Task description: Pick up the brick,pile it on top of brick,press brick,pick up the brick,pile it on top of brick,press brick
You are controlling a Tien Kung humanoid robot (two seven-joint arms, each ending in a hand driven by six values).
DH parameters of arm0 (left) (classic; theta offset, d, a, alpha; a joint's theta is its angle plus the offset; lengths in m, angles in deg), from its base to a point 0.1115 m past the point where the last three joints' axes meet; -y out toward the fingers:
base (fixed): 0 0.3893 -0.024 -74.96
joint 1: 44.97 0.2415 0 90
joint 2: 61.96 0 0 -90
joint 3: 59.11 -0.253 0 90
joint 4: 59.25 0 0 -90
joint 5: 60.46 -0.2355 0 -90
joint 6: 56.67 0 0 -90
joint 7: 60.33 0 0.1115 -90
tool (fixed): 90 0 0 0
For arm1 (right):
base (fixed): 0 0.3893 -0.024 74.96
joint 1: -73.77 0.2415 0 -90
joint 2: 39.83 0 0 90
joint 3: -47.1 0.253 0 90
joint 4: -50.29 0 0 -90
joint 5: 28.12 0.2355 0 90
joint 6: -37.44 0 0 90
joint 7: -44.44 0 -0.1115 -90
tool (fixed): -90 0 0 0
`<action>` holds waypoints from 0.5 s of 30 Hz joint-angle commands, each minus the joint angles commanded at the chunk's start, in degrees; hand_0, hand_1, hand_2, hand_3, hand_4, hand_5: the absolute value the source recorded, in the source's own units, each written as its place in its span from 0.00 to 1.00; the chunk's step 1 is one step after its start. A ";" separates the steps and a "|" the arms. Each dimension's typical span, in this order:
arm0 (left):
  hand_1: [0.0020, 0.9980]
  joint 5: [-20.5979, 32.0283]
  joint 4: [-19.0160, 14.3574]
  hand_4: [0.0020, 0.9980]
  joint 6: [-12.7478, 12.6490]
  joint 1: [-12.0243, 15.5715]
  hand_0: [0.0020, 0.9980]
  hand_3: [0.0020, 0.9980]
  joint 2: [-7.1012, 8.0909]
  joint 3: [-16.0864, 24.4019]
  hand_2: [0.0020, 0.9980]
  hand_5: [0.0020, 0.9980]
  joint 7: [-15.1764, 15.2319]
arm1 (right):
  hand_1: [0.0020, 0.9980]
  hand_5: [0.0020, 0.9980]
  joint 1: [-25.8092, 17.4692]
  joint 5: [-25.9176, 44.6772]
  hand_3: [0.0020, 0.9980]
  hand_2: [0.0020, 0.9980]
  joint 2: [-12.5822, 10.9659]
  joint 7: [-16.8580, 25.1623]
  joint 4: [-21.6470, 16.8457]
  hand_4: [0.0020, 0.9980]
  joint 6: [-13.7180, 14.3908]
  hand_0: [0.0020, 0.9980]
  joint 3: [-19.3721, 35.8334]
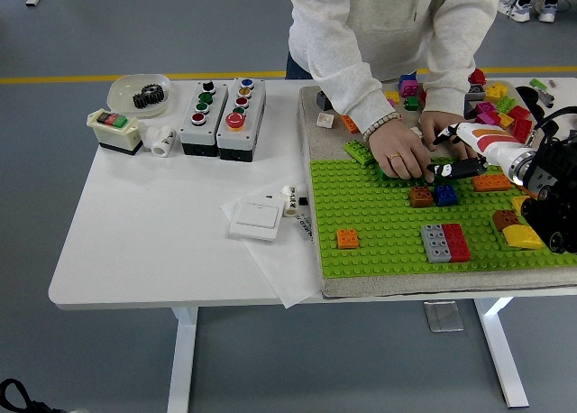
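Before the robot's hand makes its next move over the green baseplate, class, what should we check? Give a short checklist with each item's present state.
1. Person's hand out of the work area: not ok, it rests on the dark green brick at the baseplate's far edge.
2. Right hand in view: ok, its fingertips are above the far edge, beside the person's hand.
3. Right hand holding a brick: cannot tell.
4. Brown brick and blue brick seated side by side: ok.
5. Green baseplate flat on the table: ok.
6. Left hand: not in view.
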 joint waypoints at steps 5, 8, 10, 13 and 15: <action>0.77 -0.21 0.17 0.66 -0.04 0.38 0.79 0.60 -0.33 0.37 0.77 0.59 0.17 | 0.77 0.51 0.06 -0.89 0.74 0.79 0.19 -0.13 0.08 0.82 -0.37 0.79 0.76; 0.77 -0.41 0.18 0.66 0.08 0.58 0.79 0.60 -0.40 0.53 0.77 0.59 0.15 | 0.77 0.51 0.11 -1.37 0.74 0.79 0.21 -0.13 0.09 0.82 -0.56 0.79 1.15; 0.77 -0.46 0.18 0.66 0.12 0.63 0.79 0.60 -0.41 0.54 0.77 0.60 0.16 | 0.77 0.51 0.16 -1.23 0.75 0.79 0.19 -0.10 0.08 0.83 -0.58 0.79 1.06; 0.77 -0.65 0.17 0.66 0.13 0.71 0.79 0.60 -0.45 0.67 0.77 0.60 0.18 | 0.77 0.51 0.24 -1.16 0.75 0.79 0.11 -0.09 0.09 0.83 -0.66 0.79 1.06; 0.76 -0.80 0.17 0.66 0.17 0.71 0.78 0.60 -0.45 0.75 0.77 0.60 0.18 | 0.77 0.51 0.20 -1.15 0.75 0.79 0.04 -0.12 0.11 0.83 -0.67 0.80 1.10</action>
